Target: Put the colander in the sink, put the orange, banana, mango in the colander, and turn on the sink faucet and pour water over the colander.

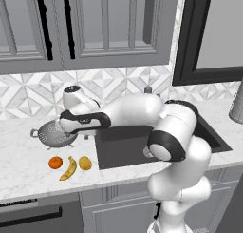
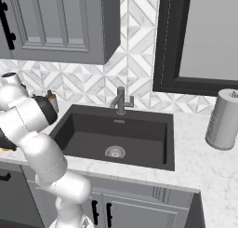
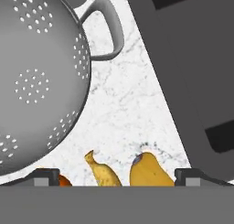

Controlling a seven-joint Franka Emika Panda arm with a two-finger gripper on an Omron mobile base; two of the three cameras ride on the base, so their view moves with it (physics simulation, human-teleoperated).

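Colander [image 1: 53, 133] awaits pickup beside the sink [image 1: 142, 146].
Stiff, light, slick metal; grip the rim by its loop handle [image 3: 106, 31]. Jaws spread apart, empty.

My 2 base views look forward and down from behind the arm, sharing the sink [image 1: 124, 151] [image 2: 116, 136]. My hand view sits close above the counter [image 3: 130, 109], near the sink.

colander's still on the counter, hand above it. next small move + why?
Probably lower the gripper onto the colander, at its rim near the loop handle, and close. The colander sits empty on the marble counter left of the sink, and the orange, banana and mango lie loose in front of it, so it goes first.
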